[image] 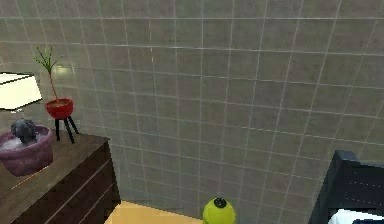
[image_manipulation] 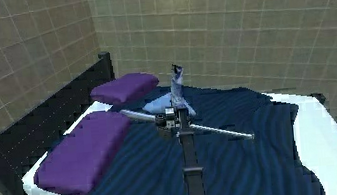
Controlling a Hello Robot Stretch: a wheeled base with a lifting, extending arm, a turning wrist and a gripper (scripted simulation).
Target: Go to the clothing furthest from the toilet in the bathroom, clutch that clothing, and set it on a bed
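- Pale blue clothing (image_manipulation: 179, 87) stands with its long axis upright, just beyond the gripper (image_manipulation: 171, 115).
- Both are seen against the bed (image_manipulation: 280, 137), near the pillows (image_manipulation: 124, 87).
- I cannot tell whether the gripper holds it.

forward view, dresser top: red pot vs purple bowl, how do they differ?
Colour: the red pot is bright red, the purple bowl dull purple. Pose: the red pot stands on thin dark legs; the purple bowl sits flat. Contents: the red pot holds a thin green plant; the purple bowl a grey lump. Both stand on the dark dresser.
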